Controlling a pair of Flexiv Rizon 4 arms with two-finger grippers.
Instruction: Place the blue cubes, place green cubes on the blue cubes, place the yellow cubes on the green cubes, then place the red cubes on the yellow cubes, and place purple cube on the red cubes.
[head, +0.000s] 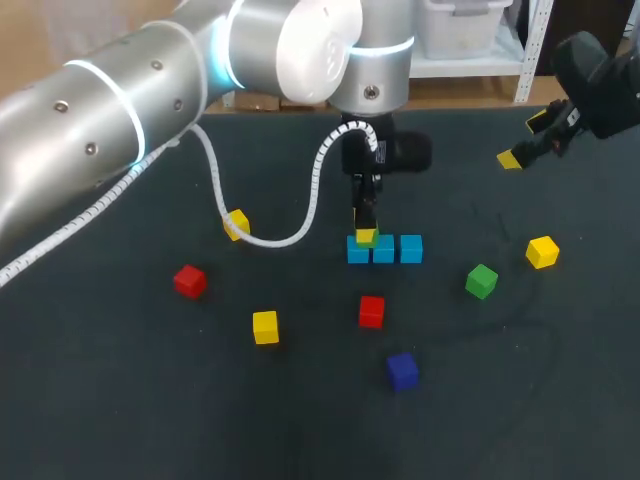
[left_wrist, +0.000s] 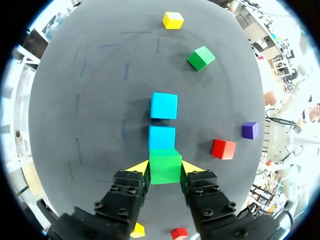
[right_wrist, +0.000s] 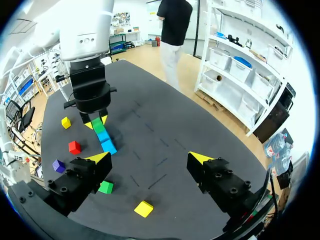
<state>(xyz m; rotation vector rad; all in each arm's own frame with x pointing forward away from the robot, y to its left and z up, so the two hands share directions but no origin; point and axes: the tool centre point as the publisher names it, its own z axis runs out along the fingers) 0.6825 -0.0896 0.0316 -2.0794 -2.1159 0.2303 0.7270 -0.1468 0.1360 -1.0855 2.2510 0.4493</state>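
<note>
My left gripper (left_wrist: 165, 166) squeezes a green cube (left_wrist: 165, 172) by two flat sides, over the end of the row of blue cubes (head: 384, 250). The cube looks hard, light and a bit slippery. My right gripper (right_wrist: 150, 159) hangs open, well apart.

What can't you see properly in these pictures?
1. Left wrist view: one blue cube is hidden beneath the green cube that the left gripper holds.
2. Head view: its fingers cover most of the green cube, so whether it rests on the blue one is unclear.
3. Head view: the cable crosses a yellow cube.
</note>
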